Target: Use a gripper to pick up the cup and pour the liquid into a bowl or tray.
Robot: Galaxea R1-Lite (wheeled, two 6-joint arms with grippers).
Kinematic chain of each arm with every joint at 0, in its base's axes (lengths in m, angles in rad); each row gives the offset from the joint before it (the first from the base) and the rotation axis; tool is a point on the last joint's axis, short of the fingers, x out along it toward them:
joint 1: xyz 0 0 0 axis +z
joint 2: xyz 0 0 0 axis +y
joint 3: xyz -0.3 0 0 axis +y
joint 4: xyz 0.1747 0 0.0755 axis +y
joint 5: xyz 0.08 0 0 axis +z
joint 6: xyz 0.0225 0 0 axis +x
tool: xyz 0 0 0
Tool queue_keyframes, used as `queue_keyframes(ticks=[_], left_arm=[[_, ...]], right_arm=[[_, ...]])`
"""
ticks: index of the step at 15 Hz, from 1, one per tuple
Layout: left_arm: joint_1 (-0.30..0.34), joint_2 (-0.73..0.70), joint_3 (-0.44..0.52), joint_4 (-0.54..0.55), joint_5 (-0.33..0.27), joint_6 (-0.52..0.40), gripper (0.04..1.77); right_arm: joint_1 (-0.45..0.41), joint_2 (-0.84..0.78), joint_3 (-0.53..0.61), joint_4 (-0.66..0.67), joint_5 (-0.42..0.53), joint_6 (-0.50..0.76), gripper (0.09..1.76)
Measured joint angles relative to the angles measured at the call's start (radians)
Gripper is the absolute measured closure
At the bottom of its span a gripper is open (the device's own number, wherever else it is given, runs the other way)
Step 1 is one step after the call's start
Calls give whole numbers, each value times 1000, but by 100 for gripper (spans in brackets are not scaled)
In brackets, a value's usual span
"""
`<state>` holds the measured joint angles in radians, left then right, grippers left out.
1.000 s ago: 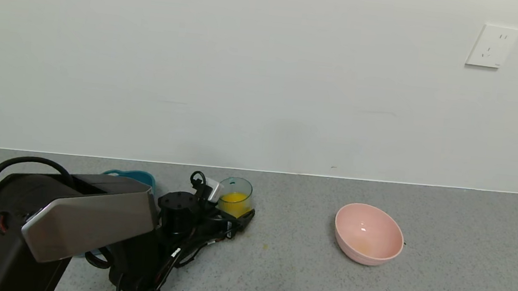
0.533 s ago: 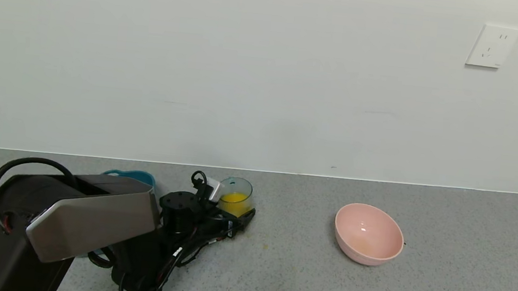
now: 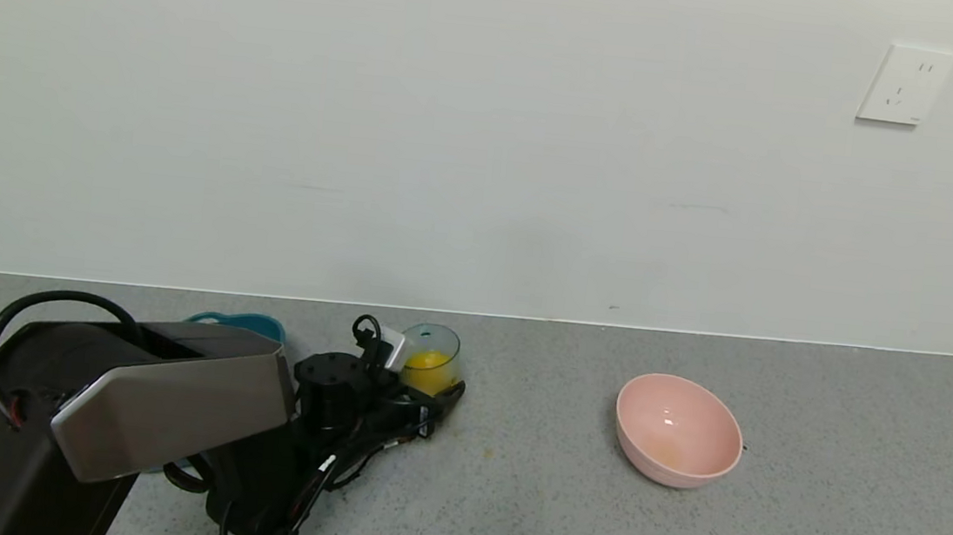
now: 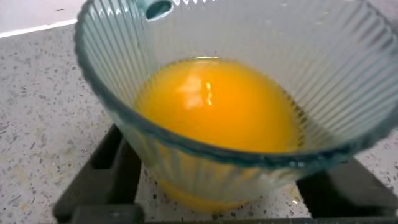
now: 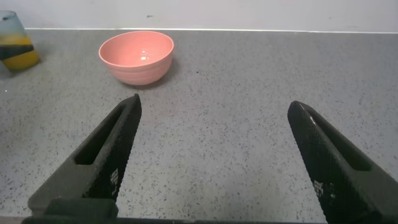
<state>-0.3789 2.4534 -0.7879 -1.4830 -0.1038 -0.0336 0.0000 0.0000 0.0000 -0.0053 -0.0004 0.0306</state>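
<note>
The ribbed clear cup (image 3: 431, 357) stands on the grey counter with orange-yellow liquid (image 3: 428, 366) in its lower half. My left gripper (image 3: 435, 391) is closing round its base. In the left wrist view the cup (image 4: 224, 93) fills the picture, the liquid (image 4: 217, 102) shows inside it, and a black finger (image 4: 93, 177) sits on each side. The dark teal tub (image 3: 239, 323) lies behind my left arm, mostly hidden. My right gripper (image 5: 211, 155) is open and empty above bare counter, out of the head view.
A round pink bowl (image 3: 678, 428) sits on the counter to the right of the cup and also shows in the right wrist view (image 5: 137, 56). A white wall with a socket (image 3: 905, 84) backs the counter.
The cup and my left gripper have barely moved. The pink bowl has not moved.
</note>
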Motion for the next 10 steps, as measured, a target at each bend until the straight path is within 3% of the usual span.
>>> queue_keyframes(ticks=[10], left_arm=[[0,-7,10,0,-1,0,51]], right_arm=[[0,0,0,0,0,0,14]])
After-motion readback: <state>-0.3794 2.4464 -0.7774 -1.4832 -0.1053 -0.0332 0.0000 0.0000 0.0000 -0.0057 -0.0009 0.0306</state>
